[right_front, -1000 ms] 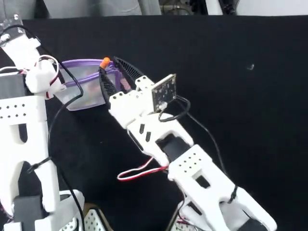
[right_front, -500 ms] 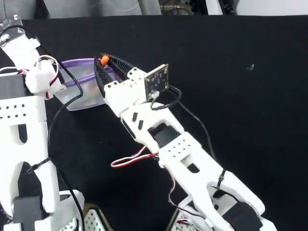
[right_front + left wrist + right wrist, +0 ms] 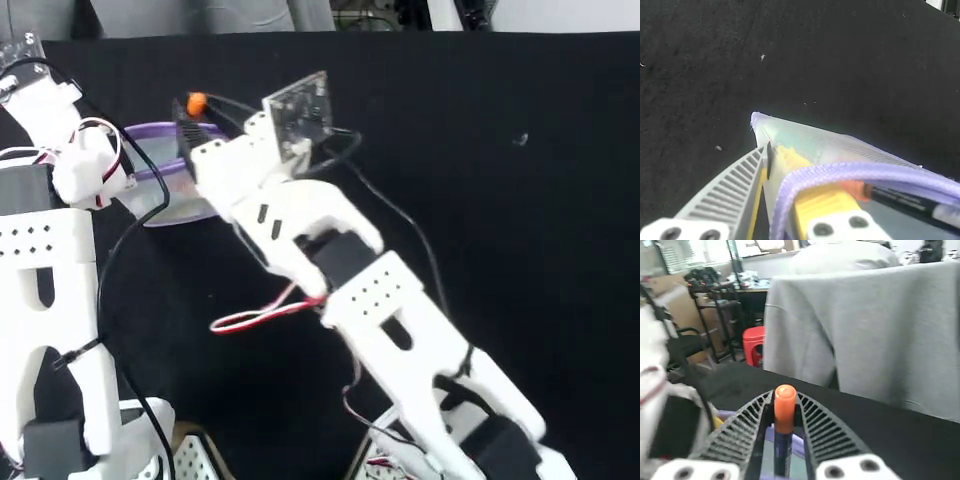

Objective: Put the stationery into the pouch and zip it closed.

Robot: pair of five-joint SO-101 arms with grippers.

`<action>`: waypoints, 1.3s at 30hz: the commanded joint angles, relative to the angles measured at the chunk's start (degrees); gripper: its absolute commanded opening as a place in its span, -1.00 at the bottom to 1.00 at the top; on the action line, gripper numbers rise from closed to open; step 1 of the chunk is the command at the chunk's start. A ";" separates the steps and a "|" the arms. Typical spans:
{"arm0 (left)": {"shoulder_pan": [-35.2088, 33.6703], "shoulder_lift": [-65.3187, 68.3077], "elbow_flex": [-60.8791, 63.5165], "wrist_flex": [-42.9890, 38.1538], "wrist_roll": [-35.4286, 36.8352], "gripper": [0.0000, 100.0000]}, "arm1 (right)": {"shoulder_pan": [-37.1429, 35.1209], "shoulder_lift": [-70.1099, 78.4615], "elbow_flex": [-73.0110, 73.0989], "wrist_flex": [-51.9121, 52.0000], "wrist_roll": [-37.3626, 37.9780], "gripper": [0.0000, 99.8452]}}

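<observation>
A translucent pouch (image 3: 160, 185) with a purple zipper rim stands open at the table's far left. My left gripper (image 3: 771, 159) is shut on the pouch's (image 3: 840, 145) end wall, just below the rim. Inside it lies a black pen (image 3: 910, 200). My right gripper (image 3: 190, 122) is shut on a dark pen with an orange cap (image 3: 196, 102), held upright, cap end up, above the pouch's rim. In the right wrist view the capped pen (image 3: 784, 410) stands between the ribbed fingers (image 3: 745, 425), with the purple rim (image 3: 799, 441) just below.
The black table (image 3: 480, 150) stretches open to the right and front of the pouch. A grey cloth (image 3: 875, 330) hangs behind the table's far edge. Red and white cables (image 3: 255, 315) trail from the right arm.
My right gripper has risen and swung left and toward the table's far edge with the orange-capped pen. The left arm and the pouch have hardly moved.
</observation>
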 commanded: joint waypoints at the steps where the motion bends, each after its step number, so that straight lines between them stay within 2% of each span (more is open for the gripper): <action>1: -2.15 0.44 2.33 -1.67 1.58 -0.94 | -0.88 1.01 -5.76 -0.26 -1.05 -0.98; 6: -3.12 0.97 2.51 -1.67 1.32 -0.94 | -0.79 1.80 -3.03 -2.55 -6.07 -0.98; 13: -5.58 1.23 3.30 -2.37 1.32 -0.94 | -0.70 7.16 -1.80 -4.57 -4.92 -0.98; 18: -5.49 1.05 5.67 -4.75 1.41 -0.94 | -0.97 8.31 -9.01 6.15 -2.73 -0.97; 20: -5.14 0.97 5.67 -4.75 1.41 -0.94 | -1.05 10.07 -13.76 11.96 -2.73 -0.89; 24: -4.88 0.97 5.85 -5.01 1.41 -0.94 | -1.05 14.37 -20.88 18.81 -2.90 -0.51; 26: -4.97 1.23 5.76 -5.01 1.41 -0.94 | -0.97 15.69 -22.37 19.69 -2.81 -0.37; 36: -5.32 0.97 5.76 -5.01 1.49 -0.94 | -0.70 16.22 -24.22 20.31 -2.73 -0.34; 39: -6.11 0.79 4.53 -5.01 1.58 -0.94 | 0.09 16.22 -28.35 24.97 1.58 -0.34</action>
